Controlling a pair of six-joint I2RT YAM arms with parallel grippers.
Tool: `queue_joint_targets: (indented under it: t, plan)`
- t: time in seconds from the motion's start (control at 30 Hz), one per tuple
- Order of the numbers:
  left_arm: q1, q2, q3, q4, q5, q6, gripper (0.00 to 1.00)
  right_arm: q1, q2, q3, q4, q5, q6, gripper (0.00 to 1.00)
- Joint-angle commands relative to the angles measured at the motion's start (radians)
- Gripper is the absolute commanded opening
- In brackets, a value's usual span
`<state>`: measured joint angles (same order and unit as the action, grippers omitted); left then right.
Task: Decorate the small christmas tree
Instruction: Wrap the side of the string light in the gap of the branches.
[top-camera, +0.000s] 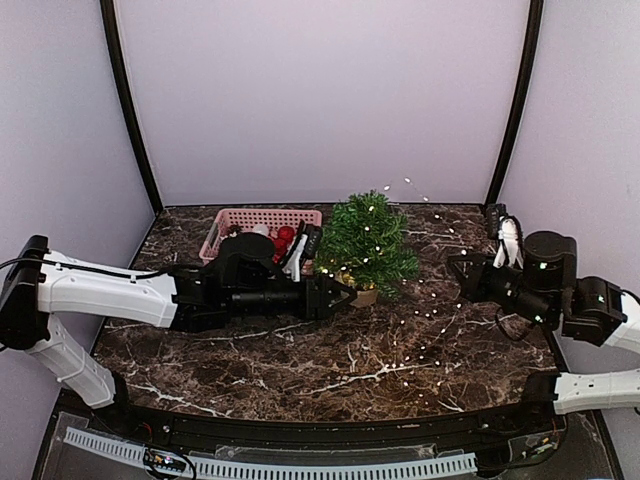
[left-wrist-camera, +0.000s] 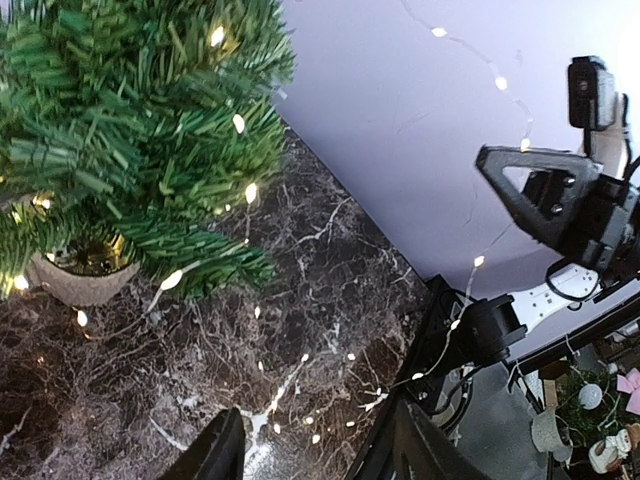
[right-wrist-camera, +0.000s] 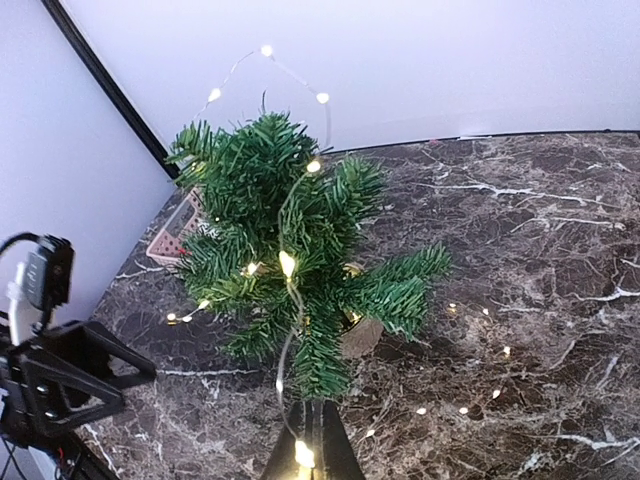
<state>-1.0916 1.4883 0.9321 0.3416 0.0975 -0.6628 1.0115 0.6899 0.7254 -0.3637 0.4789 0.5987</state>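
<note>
Basket left of the small christmas tree, light string draped on it

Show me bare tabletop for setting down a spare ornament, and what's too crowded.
Freest: near-left of the marble table, between the left arm and the front edge. Crowded: around the small christmas tree, hemmed by the pink basket and the open left gripper. Right of the tree, the light string litters the marble and runs up to the right gripper.
</note>
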Motion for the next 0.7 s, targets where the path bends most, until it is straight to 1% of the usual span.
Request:
queue_joint_targets:
  t: [0.0,0.17,0.27,0.33,0.53,0.67]
  plan:
    - [-0.007,0.092,-0.006,0.047,0.025,-0.045,0.54,-0.004,-0.096,-0.045,0.033,0.015,0.046,0.0]
    - [-0.008,0.182,0.041,0.101,-0.033,-0.063,0.66,-0.004,-0.198,-0.095,0.111,-0.077,0.016,0.0]
    - [-0.008,0.203,0.055,0.147,-0.083,-0.067,0.76,-0.004,-0.229,-0.112,0.167,-0.161,-0.021,0.0]
    - [-0.008,0.214,0.064,0.168,-0.114,-0.063,0.81,-0.004,-0.238,-0.119,0.199,-0.213,-0.039,0.0]
    - [-0.007,0.249,0.089,0.215,-0.166,-0.066,0.86,-0.004,-0.232,-0.125,0.253,-0.301,-0.07,0.0]
    - [-0.007,0.273,0.121,0.175,-0.209,-0.068,0.88,-0.004,-0.223,-0.128,0.283,-0.328,-0.076,0.0]
